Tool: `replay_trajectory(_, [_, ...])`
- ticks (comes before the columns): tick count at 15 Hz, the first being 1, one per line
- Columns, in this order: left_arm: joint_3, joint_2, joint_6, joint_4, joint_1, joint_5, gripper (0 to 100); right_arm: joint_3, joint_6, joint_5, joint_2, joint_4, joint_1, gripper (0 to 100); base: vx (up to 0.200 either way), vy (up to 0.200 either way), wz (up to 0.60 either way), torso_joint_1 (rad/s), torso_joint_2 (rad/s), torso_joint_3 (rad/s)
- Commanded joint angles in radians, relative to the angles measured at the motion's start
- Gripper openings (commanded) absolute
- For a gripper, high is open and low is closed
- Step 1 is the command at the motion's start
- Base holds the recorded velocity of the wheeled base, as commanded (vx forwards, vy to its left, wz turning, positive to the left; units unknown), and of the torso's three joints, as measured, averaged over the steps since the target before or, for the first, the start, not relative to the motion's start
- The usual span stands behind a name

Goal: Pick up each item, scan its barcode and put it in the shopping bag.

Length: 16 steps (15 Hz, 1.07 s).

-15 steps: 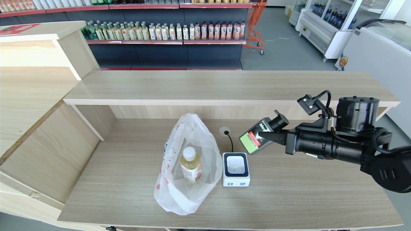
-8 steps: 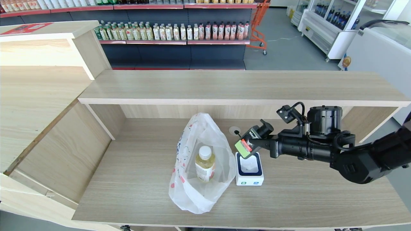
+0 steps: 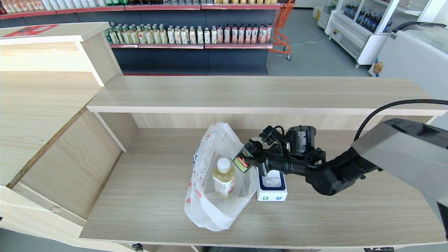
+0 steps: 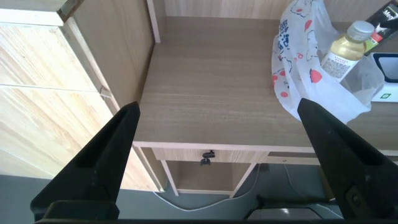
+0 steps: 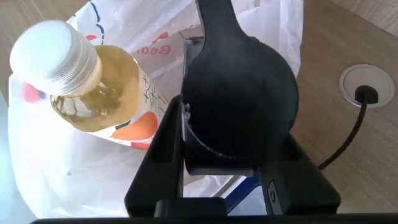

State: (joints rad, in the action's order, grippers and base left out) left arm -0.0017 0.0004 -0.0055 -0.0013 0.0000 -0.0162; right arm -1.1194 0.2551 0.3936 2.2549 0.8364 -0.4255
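Right claw (image 3: pixel 247 154) closed on a small dark pack (image 3: pixel 241 162), gripping it by the far-right end. Arm comes in from the right, low over the counter (image 3: pixel 147 196). Pack hangs in the air over the right rim of the bag (image 3: pixel 204 210), just right of the cap of the bottle (image 3: pixel 223 176) that stands upright inside. The scanner (image 3: pixel 272 189) sits on the counter just right of the bag, below and behind the claw's wrist. The pack's long axis runs roughly left-right, in line with the claw and tilted down toward the left. Its green-and-red end face points left and a little near, at the bottle and the bag mouth. From the claw, the open space in the bag lies left and down. The bottle takes the middle, so free room looks to be on its near and far sides. Judgement: the pack needs to go a little further left past the rim, then down, before letting go. Dropped here it could catch the rim or land against the scanner. The bag film is thin and slack, and may fold in if brushed. Left claw (image 4: pixel 219 109) sits off the near-left edge of the counter, fingers spread wide, holding nothing, well apart from the bag. Right arm is plainly the nearer one.
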Motion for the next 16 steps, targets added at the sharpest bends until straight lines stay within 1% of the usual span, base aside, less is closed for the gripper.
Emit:
replay_trajectory(1, [0.0,0.0,-0.001,0.0,0.0,0.001,100,-0.059,0.018,-0.001,0.112,0.009,-0.032,0,0.0,0.0,0.0,0.0,0.0,0.0])
replay_trajectory(3, [0.0,0.0,-0.001,0.0,0.0,0.001,100,-0.143,0.024,-0.002,0.178,0.02,-0.045,0,0.0,0.0,0.0,0.0,0.0,0.0])
replay_trajectory(5, [0.0,0.0,-0.001,0.0,0.0,0.001,100,-0.192,0.055,-0.002,0.216,0.02,-0.052,0,0.0,0.0,0.0,0.0,0.0,0.0])
replay_trajectory(7, [0.0,0.0,-0.001,0.0,0.0,-0.001,100,-0.209,0.095,-0.002,0.238,0.02,-0.052,0,0.0,0.0,0.0,0.0,0.0,0.0])
replay_trajectory(8, [0.0,0.0,-0.001,0.0,0.0,-0.001,100,-0.214,0.113,-0.002,0.249,0.021,-0.052,100,0.0,0.0,0.0,0.0,0.0,0.0])
replay_trajectory(9, [0.0,0.0,-0.001,0.0,0.0,0.001,100,-0.214,0.124,-0.002,0.252,0.023,-0.052,100,0.0,0.0,0.0,0.0,0.0,0.0])
replay_trajectory(11, [0.0,0.0,-0.001,0.0,0.0,0.001,100,-0.209,0.092,0.001,0.247,0.047,-0.052,100,0.0,0.0,0.0,0.0,0.0,0.0])
replay_trajectory(12, [0.0,0.0,-0.001,0.0,0.0,0.001,100,-0.201,0.027,0.001,0.227,0.047,-0.052,100,0.0,0.0,0.0,0.0,0.0,0.0])
replay_trajectory(14, [0.0,0.0,-0.001,0.0,0.0,0.001,100,-0.171,-0.165,-0.001,0.155,0.047,-0.047,100,0.0,0.0,0.0,0.0,0.0,0.0])
replay_trajectory(16, [0.0,0.0,-0.001,0.0,0.0,0.001,100,-0.099,-0.343,0.001,0.052,0.041,-0.018,100,0.0,0.0,0.0,0.0,0.0,0.0])
